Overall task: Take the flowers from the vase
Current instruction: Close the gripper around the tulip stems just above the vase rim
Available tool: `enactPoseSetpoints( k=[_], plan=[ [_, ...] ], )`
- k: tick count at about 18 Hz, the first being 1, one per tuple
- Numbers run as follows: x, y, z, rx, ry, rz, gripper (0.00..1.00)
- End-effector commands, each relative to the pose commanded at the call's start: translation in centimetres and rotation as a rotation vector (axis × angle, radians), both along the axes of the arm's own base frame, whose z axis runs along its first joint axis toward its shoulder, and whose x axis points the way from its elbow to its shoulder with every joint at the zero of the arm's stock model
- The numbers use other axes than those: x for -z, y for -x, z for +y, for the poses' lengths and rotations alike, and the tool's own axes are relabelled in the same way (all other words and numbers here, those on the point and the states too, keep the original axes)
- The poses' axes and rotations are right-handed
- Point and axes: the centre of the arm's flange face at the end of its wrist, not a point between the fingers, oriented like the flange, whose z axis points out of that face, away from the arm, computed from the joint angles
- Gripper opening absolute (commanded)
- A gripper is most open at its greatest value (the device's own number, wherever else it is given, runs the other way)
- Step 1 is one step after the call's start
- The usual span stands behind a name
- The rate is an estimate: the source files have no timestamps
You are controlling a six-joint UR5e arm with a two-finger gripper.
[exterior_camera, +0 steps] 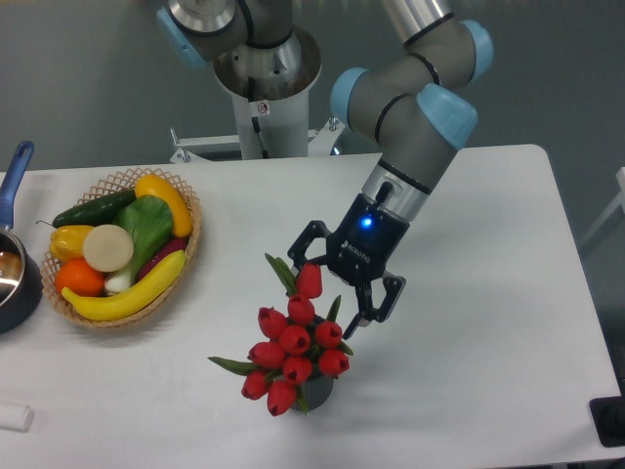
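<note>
The flowers (pixel 294 349), a bunch of red tulip buds with green leaves, stand in the vase (pixel 319 392) near the table's front middle. The vase is a small dark grey cylinder, and the bunch hides most of it. My gripper (pixel 329 289) reaches down from the back right and is open. Its two black fingers stand on either side of the topmost bud and the leaves at the back of the bunch. One fingertip (pixel 365 318) is beside the right-hand buds. I cannot tell whether the fingers touch the flowers.
A wicker basket (pixel 191 209) with fruit and vegetables stands at the left. A dark pot (pixel 14 291) with a blue handle is at the left edge. A small white object (pixel 14 417) lies front left. The arm's base (pixel 264 78) is behind the table.
</note>
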Motion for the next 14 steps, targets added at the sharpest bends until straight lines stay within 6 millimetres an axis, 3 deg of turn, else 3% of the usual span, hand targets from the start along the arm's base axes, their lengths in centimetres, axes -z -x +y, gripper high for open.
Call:
enactPoseSetpoints(
  k=[11, 14],
  plan=[
    [1.0, 0.3, 1.7, 0.021, 0.003, -0.005, 1.0],
    [0.8, 0.4, 1.7, 0.02, 0.001, -0.001, 0.86]
  ],
)
